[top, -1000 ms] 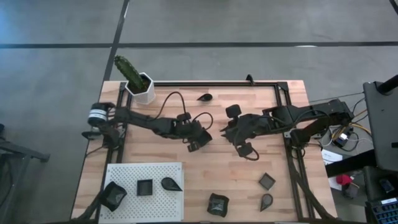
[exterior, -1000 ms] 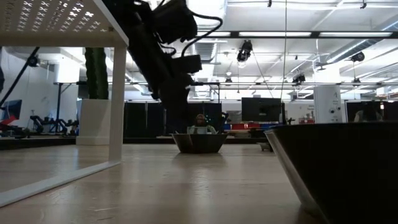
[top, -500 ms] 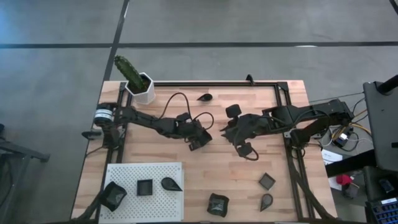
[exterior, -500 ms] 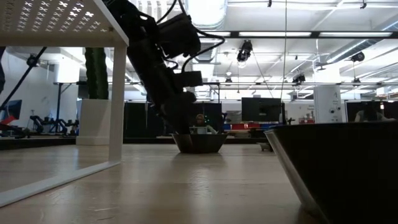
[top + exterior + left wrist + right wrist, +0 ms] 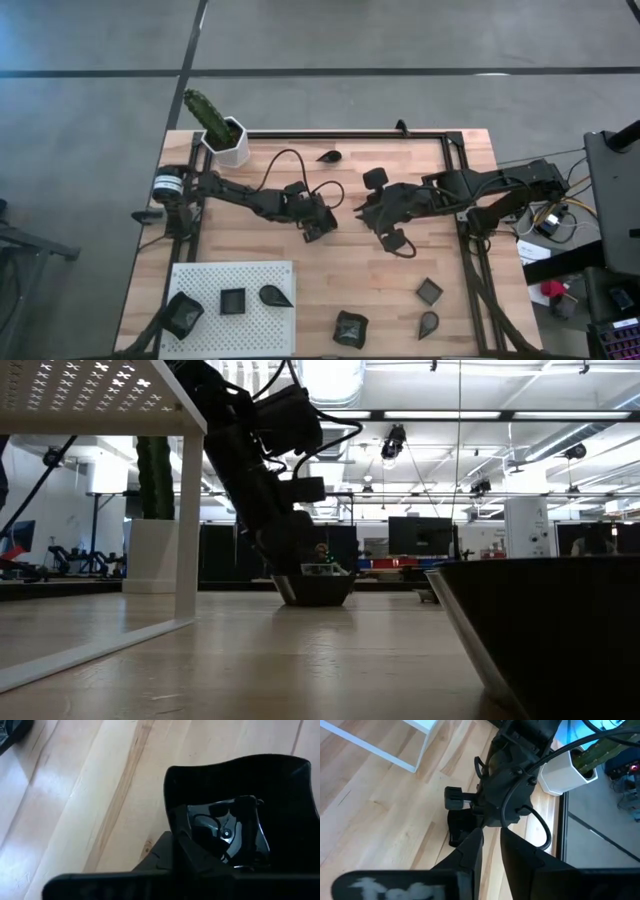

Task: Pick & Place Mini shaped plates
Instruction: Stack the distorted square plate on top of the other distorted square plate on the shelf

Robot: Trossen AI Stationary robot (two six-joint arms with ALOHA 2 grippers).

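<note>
The mini shaped plates are small black dishes. One glossy dish (image 5: 240,820) sits mid-table under my left gripper (image 5: 320,227), which is lowered onto it in the low view (image 5: 292,572) and shut on its rim. A teardrop dish (image 5: 328,156) lies near the far edge. Three dishes (image 5: 233,300) sit on the white perforated board (image 5: 215,275). Three more (image 5: 429,291) lie near the table's near edge. My right gripper (image 5: 365,213) hovers part open just right of the left one, touching nothing. My left gripper holds the mid-table dish by its side wall (image 5: 170,827). One finger (image 5: 160,857) is outside the wall and the other is inside the hollow. The fingers come from above, slanting down from the table's left. The dish's bottom rests on the table (image 5: 315,600).
A white hexagonal pot with a green cactus (image 5: 228,140) stands at the far left corner. The white board stands on legs (image 5: 188,530) at the near left. A black rail (image 5: 350,133) frames the far and right edges. Bare wood lies mid-table, nearer than the grippers (image 5: 340,275).
My left gripper has come down from just above the mid-table dish onto its rim. It has hardly shifted sideways. The right arm has kept still.
</note>
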